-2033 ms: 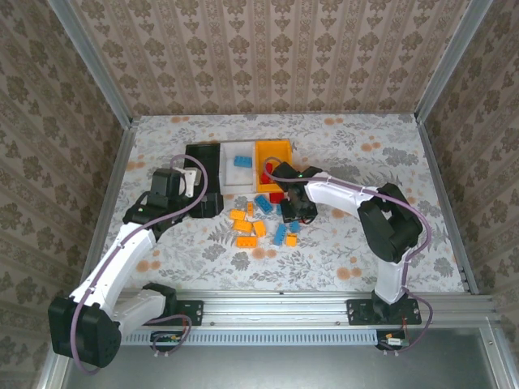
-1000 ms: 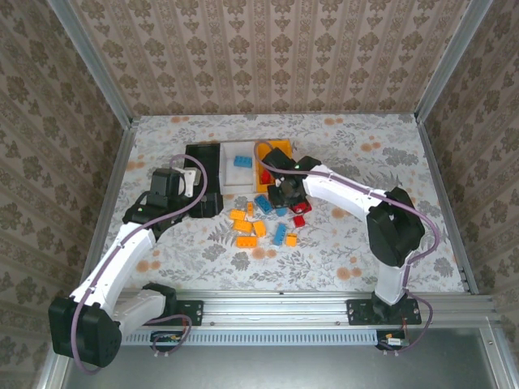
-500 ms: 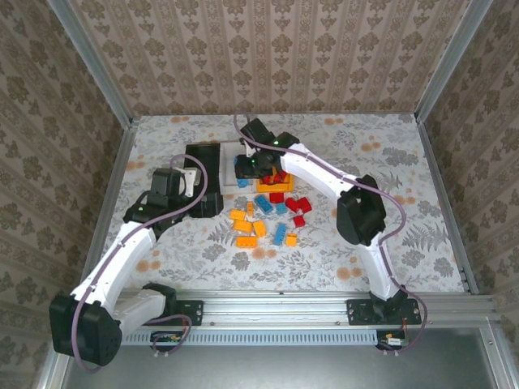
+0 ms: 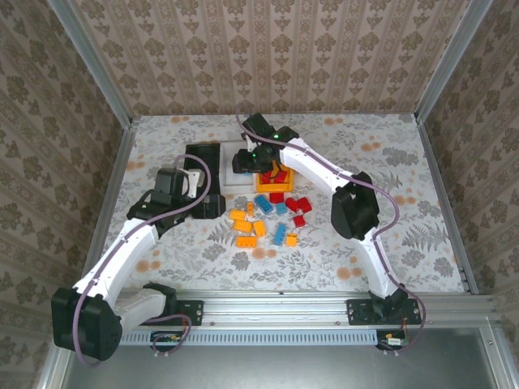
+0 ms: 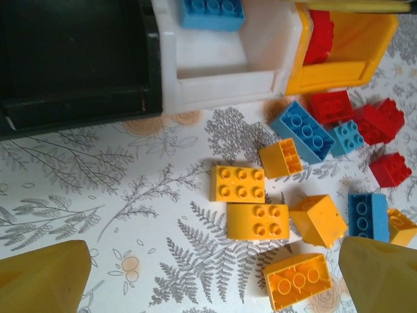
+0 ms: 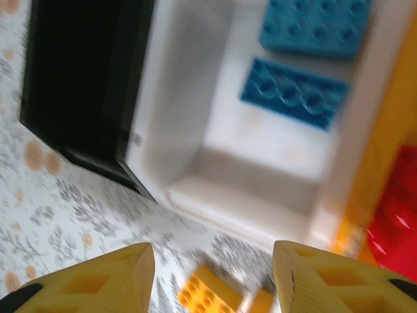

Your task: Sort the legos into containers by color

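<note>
My right gripper (image 6: 215, 282) hangs open over the front edge of the white container (image 6: 195, 130), with nothing between its yellow fingers (image 6: 98, 280). Two blue legos (image 6: 293, 92) lie inside that container. Beside it stand the black container (image 5: 78, 52) and the orange-yellow container (image 5: 339, 72), which holds red legos (image 5: 319, 39). Loose orange legos (image 5: 238, 184), blue legos (image 5: 301, 130) and red legos (image 5: 330, 106) lie scattered on the table in front of the containers. My left gripper (image 5: 212, 287) is wide open and well above the table, just near of the orange legos.
The floral table surface (image 4: 389, 162) is open to the right and behind the containers. Metal frame rails (image 4: 442, 203) and patterned walls enclose it. The right arm (image 4: 316, 166) stretches from the right across above the orange-yellow container.
My right arm swung from the loose pile up and left to the white container and its jaws opened; a second blue lego now lies there. The left arm barely moved.
</note>
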Controlling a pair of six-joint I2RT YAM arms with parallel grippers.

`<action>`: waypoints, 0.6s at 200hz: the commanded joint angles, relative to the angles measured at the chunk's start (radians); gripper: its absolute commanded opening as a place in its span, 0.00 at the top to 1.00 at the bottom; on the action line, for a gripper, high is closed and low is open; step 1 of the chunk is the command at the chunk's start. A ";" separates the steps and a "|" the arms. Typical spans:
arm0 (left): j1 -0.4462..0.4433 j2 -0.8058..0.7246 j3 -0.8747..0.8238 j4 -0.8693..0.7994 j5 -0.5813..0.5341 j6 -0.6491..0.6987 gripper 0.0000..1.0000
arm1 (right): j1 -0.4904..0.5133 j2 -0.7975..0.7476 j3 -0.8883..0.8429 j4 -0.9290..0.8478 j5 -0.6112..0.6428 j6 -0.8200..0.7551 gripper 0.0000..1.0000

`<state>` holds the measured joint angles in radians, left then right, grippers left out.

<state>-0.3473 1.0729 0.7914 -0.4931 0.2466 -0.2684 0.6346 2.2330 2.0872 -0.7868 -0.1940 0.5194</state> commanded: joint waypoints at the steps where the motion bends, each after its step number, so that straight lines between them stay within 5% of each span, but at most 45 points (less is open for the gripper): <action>1: -0.031 0.013 0.025 -0.038 0.002 0.015 0.00 | 0.002 -0.202 -0.205 -0.016 0.028 -0.025 0.45; 58: -0.051 0.063 0.030 -0.002 0.076 0.016 0.00 | 0.037 -0.473 -0.773 0.033 0.107 0.021 0.37; 120: -0.100 0.079 0.035 -0.015 0.073 0.030 0.00 | 0.088 -0.490 -0.902 0.052 0.174 0.073 0.37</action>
<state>-0.4385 1.1412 0.7921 -0.4973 0.3080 -0.2668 0.7033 1.7657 1.1908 -0.7425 -0.0998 0.5621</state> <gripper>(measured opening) 0.997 0.635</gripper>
